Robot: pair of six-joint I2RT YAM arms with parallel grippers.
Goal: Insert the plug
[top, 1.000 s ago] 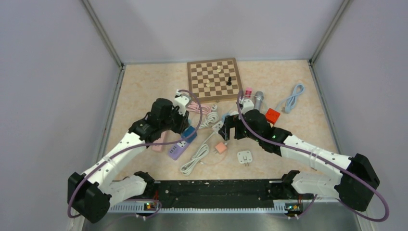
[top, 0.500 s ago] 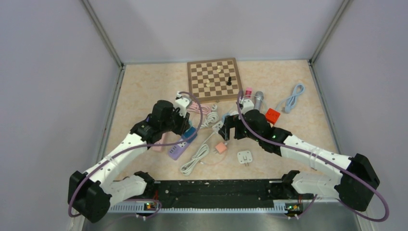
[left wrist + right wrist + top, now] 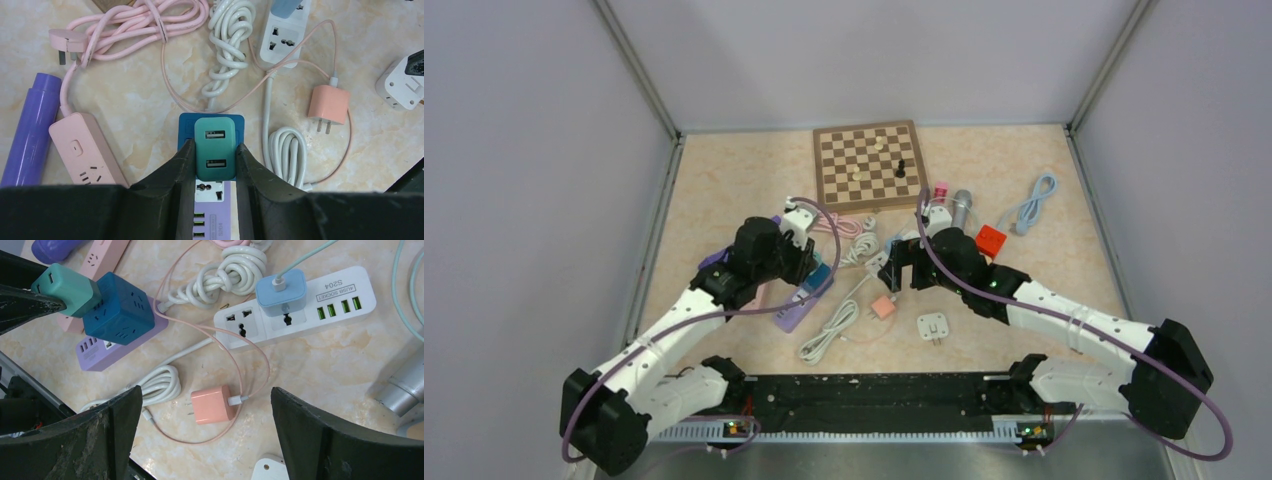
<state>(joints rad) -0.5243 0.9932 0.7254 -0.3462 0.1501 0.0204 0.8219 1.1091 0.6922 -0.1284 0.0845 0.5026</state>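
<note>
Prongs of the teal charger (image 3: 215, 150) are hidden against the blue cube socket (image 3: 186, 129); possibly seated, cannot tell.

The top external camera looked down from high behind the near edge, covering the whole table (image 3: 724, 190). Both wrist cameras faced steeply downward at close range; both framed the teal charger (image 3: 215, 150) and the pink adapter (image 3: 328, 103).
</note>
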